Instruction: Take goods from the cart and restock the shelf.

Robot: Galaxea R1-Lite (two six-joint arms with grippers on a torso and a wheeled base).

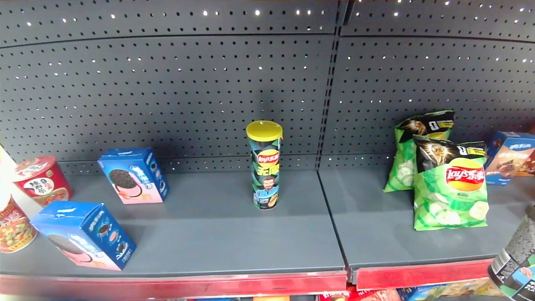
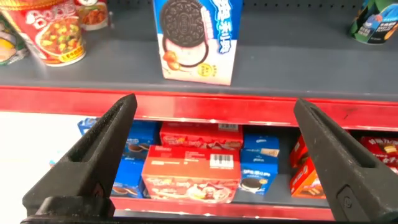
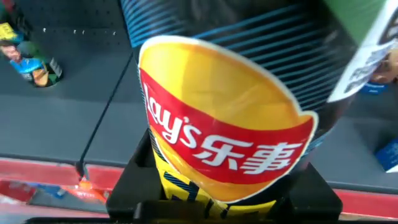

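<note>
Right wrist view: right claw (image 3: 217, 208) clamped on chip canister (image 3: 230, 124).
The canister sat between its jaws; the left claw (image 2: 214, 102) (spread wide, holding nothing) faced a cookie box (image 2: 196, 37) beyond its tips.

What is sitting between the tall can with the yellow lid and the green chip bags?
Nothing: in the head view only bare grey shelf, with a seam, runs from the can to the bags.

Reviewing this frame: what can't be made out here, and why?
Held can: right wrist view, both ends cut off by the picture's edges.
Rear chip bag: head view, lower right part hidden by the front chip bag.
Lower-shelf boxes: left wrist view, partly behind the open left gripper.
Noodle cup: head view, cut by the left edge.
</note>
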